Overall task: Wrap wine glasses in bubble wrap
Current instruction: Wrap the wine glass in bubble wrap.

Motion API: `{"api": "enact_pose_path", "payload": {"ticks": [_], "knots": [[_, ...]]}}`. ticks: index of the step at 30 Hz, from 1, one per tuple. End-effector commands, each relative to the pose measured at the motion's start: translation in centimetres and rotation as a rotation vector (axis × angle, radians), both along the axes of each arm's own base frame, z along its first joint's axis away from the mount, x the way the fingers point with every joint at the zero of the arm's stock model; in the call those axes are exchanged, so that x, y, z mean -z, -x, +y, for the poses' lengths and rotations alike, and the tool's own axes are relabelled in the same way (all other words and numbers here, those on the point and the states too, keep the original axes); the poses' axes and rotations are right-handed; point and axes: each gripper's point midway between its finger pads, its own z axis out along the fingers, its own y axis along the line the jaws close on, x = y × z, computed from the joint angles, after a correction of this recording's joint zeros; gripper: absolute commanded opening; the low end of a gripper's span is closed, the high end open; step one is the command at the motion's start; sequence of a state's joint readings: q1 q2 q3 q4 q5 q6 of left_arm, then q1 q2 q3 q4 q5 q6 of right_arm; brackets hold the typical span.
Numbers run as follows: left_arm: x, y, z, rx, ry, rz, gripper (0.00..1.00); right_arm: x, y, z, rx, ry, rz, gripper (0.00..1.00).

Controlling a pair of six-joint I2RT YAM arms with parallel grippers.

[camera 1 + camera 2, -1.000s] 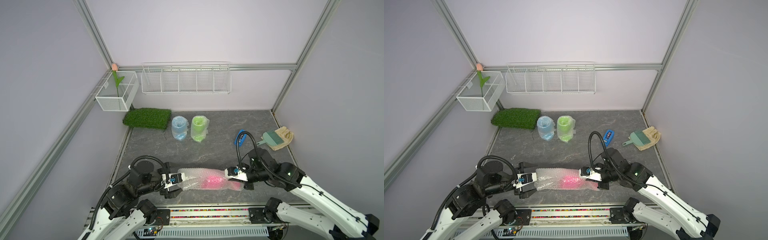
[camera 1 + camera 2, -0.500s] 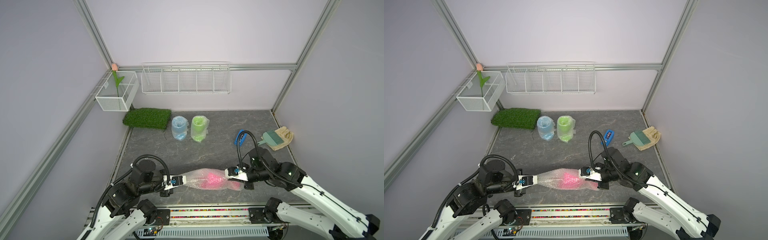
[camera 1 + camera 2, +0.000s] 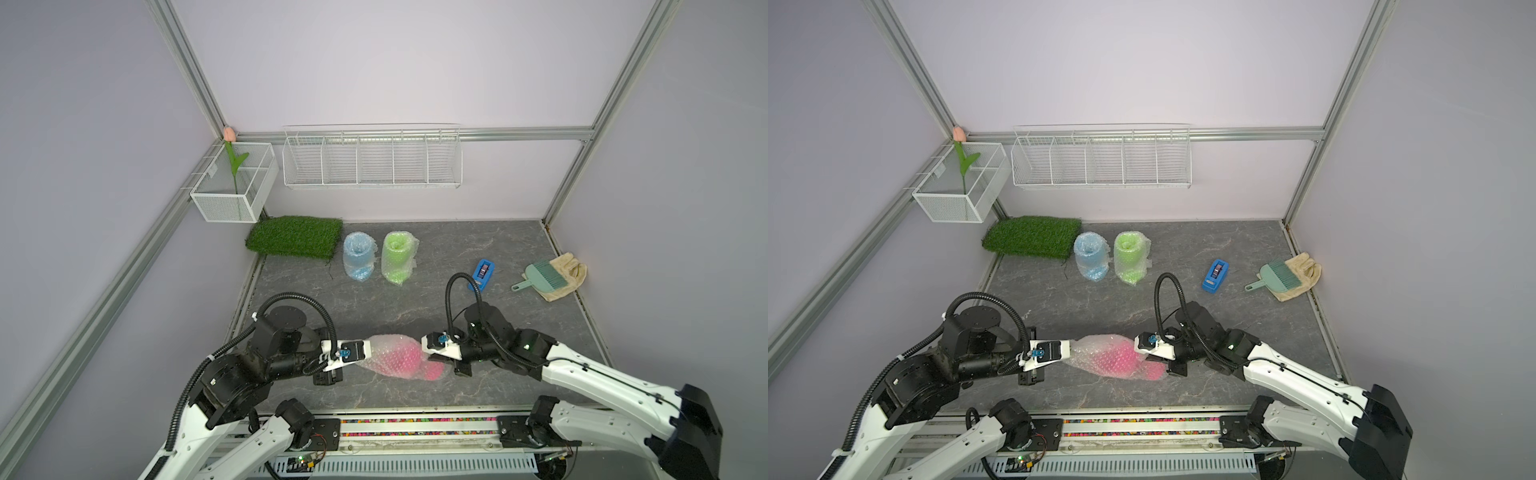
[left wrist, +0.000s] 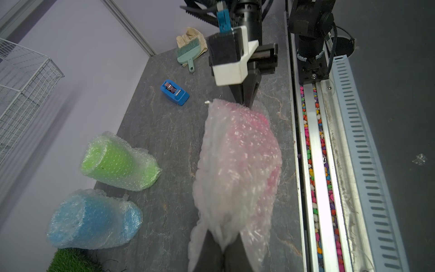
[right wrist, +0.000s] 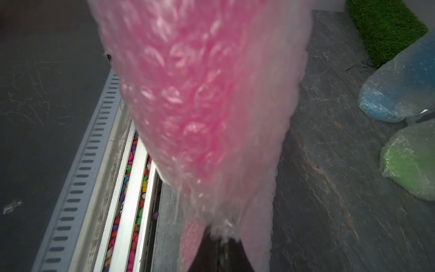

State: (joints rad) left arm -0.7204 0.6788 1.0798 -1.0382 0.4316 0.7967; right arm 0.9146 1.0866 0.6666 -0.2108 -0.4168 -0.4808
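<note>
Bubble wrap (image 3: 384, 360) bundled round the pink goblet (image 3: 409, 356) spans both pincers — left pincer (image 3: 367, 354) clenched on one gathered end, right pincer (image 3: 427, 358) on the other, the foot end I think. Its long axis runs pincer to pincer, well above the counter (image 3: 415, 303). Wrapped blue goblet (image 3: 358, 257) and green goblet (image 3: 397, 257) stand well beyond; tape dispenser (image 3: 483, 272) behind the right pincer.
</note>
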Motion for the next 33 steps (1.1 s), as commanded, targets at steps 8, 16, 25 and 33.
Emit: {"api": "enact_pose_path", "payload": {"ticks": [8,16,25,33], "knots": [[-0.3,-1.1,-1.5,0.054,-0.117,0.097,0.0,3.0,-2.3,6.0,-0.026,-0.211,-0.078,0.07],[1.1,-2.6,-2.9,0.023,-0.204,0.239,0.0,7.5,-3.9,4.6,0.022,-0.209,-0.074,0.07],[5.6,-4.3,-5.2,-0.024,-0.365,0.315,0.0,10.1,-4.4,2.6,0.06,-0.211,-0.025,0.07],[10.0,-5.6,-7.2,-0.039,-0.461,0.404,0.0,10.4,-4.5,2.3,0.072,-0.206,-0.011,0.07]]}}
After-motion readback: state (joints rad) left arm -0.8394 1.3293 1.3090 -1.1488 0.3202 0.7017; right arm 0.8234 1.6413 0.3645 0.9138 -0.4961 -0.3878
